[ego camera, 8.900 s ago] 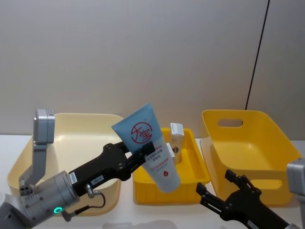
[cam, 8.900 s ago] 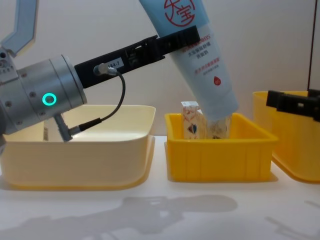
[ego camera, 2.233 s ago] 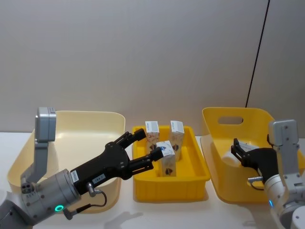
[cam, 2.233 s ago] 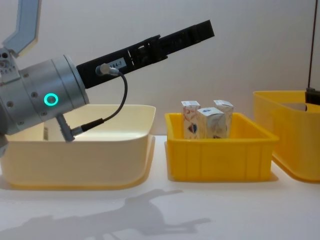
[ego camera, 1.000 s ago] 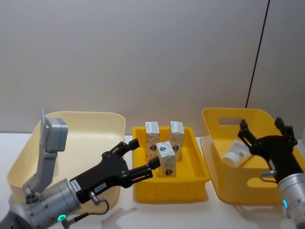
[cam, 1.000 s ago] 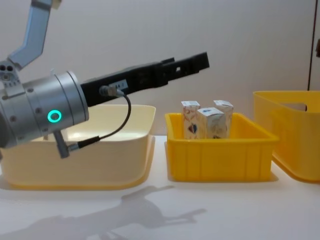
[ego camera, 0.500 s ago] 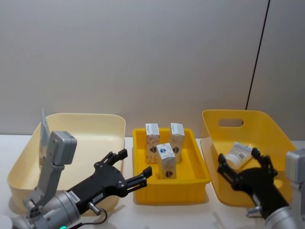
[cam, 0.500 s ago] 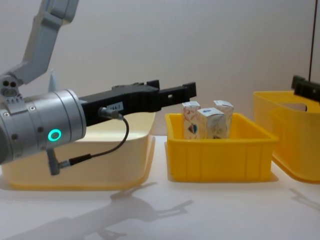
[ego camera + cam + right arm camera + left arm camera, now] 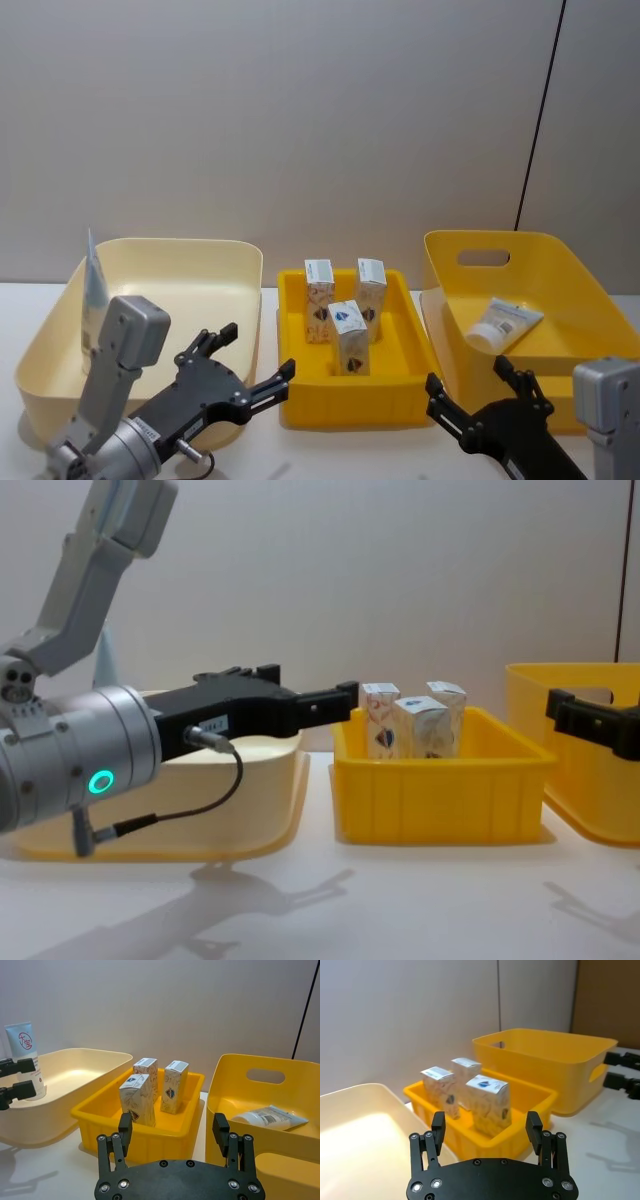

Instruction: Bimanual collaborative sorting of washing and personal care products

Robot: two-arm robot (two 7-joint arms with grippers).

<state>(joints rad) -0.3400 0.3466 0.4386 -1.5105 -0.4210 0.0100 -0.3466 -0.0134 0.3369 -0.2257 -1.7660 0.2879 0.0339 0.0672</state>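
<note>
Three white cartons (image 9: 349,335) stand upright in the middle yellow tray (image 9: 350,408); they also show in the chest view (image 9: 420,725). A pale-blue tube (image 9: 93,290) with a red logo stands in the cream bin's far left corner (image 9: 22,1055). A pale tube (image 9: 505,324) lies in the right yellow bin (image 9: 270,1117). My left gripper (image 9: 257,352) hovers open and holds nothing, in front of the cream bin beside the tray (image 9: 345,692) (image 9: 486,1122). My right gripper (image 9: 468,378) is open and holds nothing, low before the right bin (image 9: 172,1125).
The cream bin (image 9: 180,265) stands at the left and the deep yellow bin (image 9: 560,270) with a handle slot at the right, close on either side of the tray. A white table strip runs along the front. A grey wall lies behind.
Both grippers pulled back toward the table's front. The left one lowered from over the tray; the right one left the yellow bin, where the pale tube now lies.
</note>
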